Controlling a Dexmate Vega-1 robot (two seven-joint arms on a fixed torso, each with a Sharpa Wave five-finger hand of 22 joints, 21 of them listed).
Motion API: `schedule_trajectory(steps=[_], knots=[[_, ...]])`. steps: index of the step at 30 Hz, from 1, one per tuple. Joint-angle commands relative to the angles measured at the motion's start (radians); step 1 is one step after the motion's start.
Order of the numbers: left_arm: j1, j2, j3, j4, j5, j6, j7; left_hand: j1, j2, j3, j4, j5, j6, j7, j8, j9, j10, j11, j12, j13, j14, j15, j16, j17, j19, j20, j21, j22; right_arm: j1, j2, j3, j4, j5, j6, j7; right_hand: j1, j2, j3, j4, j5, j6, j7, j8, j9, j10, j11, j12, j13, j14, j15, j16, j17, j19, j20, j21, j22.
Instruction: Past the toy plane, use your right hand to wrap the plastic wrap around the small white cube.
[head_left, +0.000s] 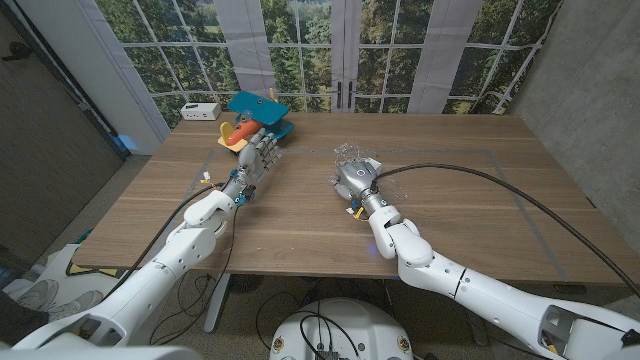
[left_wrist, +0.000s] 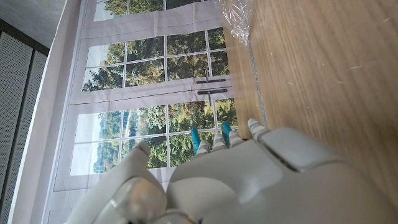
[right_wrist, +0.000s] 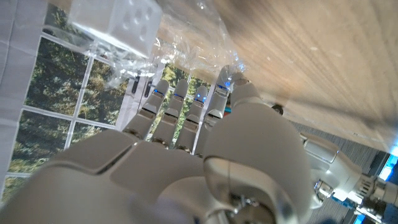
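Now the big brown wooden table (head_left: 470, 215) holds a blue toy plane with an orange nose (head_left: 255, 112) at its far left, and the robot's left hand (head_left: 259, 152) stands just near it with fingers apart, holding nothing. Past the plane, near the middle, the right hand (head_left: 354, 178) reaches its fingers into the crinkly clear plastic wrap (right_wrist: 186, 50), though I cannot tell if it grips it. The small white cube (right_wrist: 115, 23) sits inside the wrap; the wrap looks thin, light and floppy, so a loose edge is probably best to grab and pull over.
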Motion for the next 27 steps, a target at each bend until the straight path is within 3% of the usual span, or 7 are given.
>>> schedule_trajectory(steps=[1, 15, 27], knots=[[-0.016, -0.01, 0.007, 0.024, -0.003, -0.001, -0.02, 0.007, 0.012, -0.006, -0.002, 0.002, -0.121, -0.005, 0.001, 0.002, -0.172, 0.009, -0.005, 0.003, -0.178, 0.006, 0.001, 0.003, -0.005, -0.009, 0.001, 0.003, -0.034, -0.003, 0.048, -0.006, 0.023, -0.007, -0.18, 0.008, -0.002, 0.009, 0.004, -0.006, 0.009, -0.004, 0.004, 0.004, 0.007, -0.003, 0.006, 0.006, 0.009, -0.15, 0.004, -0.001, 0.009, 0.0, 0.007, 0.001], [-0.025, -0.016, 0.01, 0.035, 0.001, -0.001, -0.023, 0.008, 0.013, -0.005, -0.002, 0.002, -0.12, -0.005, 0.002, 0.002, -0.171, 0.008, -0.004, 0.003, -0.179, 0.007, 0.001, 0.002, -0.005, -0.006, 0.001, 0.003, -0.021, 0.003, 0.074, 0.0, 0.01, -0.113, -0.197, 0.005, -0.007, 0.018, 0.014, -0.017, 0.01, -0.009, 0.007, 0.004, 0.003, -0.004, 0.0, 0.008, 0.01, -0.149, -0.004, -0.003, 0.005, 0.004, 0.005, 0.001], [-0.036, -0.021, 0.015, 0.042, 0.006, 0.002, -0.022, 0.009, 0.014, -0.005, -0.003, 0.002, -0.12, -0.006, 0.002, 0.002, -0.171, 0.01, -0.004, 0.003, -0.179, 0.007, 0.001, 0.002, -0.006, -0.004, 0.001, 0.003, 0.015, 0.02, 0.079, 0.066, 0.04, -0.184, -0.203, 0.005, -0.009, 0.025, 0.017, -0.023, 0.008, -0.011, 0.008, 0.003, 0.004, -0.005, -0.003, 0.009, 0.011, -0.15, -0.009, -0.005, 0.005, 0.005, 0.005, 0.0]])
